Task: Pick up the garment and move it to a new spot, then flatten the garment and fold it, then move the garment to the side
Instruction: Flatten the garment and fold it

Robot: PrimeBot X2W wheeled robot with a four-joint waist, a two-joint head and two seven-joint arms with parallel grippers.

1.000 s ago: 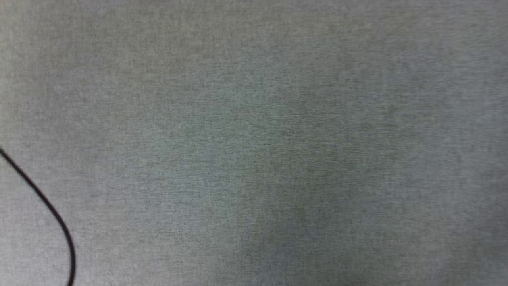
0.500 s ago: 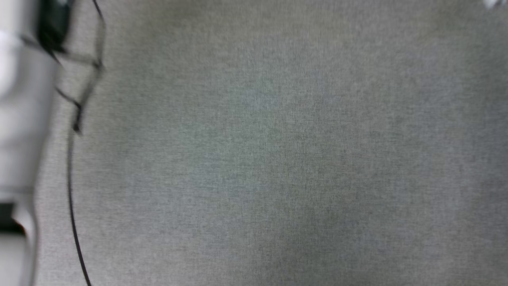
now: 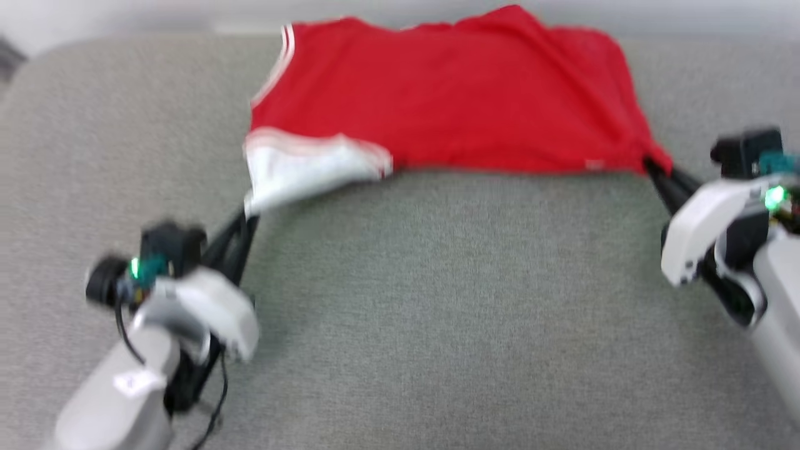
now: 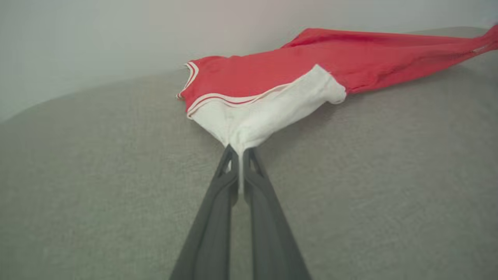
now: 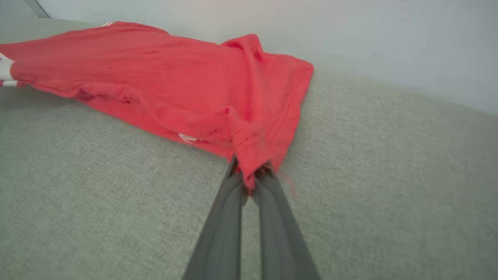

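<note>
The garment (image 3: 450,106), a red jersey with a white sleeve (image 3: 300,165) and red-and-white trim, lies stretched across the far part of the grey cloth surface (image 3: 437,300). My left gripper (image 3: 247,212) is shut on the white sleeve's tip at the garment's left end; in the left wrist view the sleeve (image 4: 264,112) bunches between the closed fingers (image 4: 221,194) of that gripper (image 4: 238,153). My right gripper (image 3: 653,167) is shut on a red corner at the right end, seen pinched (image 5: 253,147) in the right wrist view where the gripper (image 5: 249,171) grips it. The chest letters are hidden.
The grey surface's far edge (image 3: 125,44) runs along the top of the head view, with a pale wall (image 4: 116,39) behind it. A thin black cable (image 3: 215,406) hangs by my left forearm. Open cloth surface spreads in front of the garment.
The head camera has swung from bare grey cloth with a black cable to a view of the garment and both arms. Any movement of the things themselves cannot be judged.
</note>
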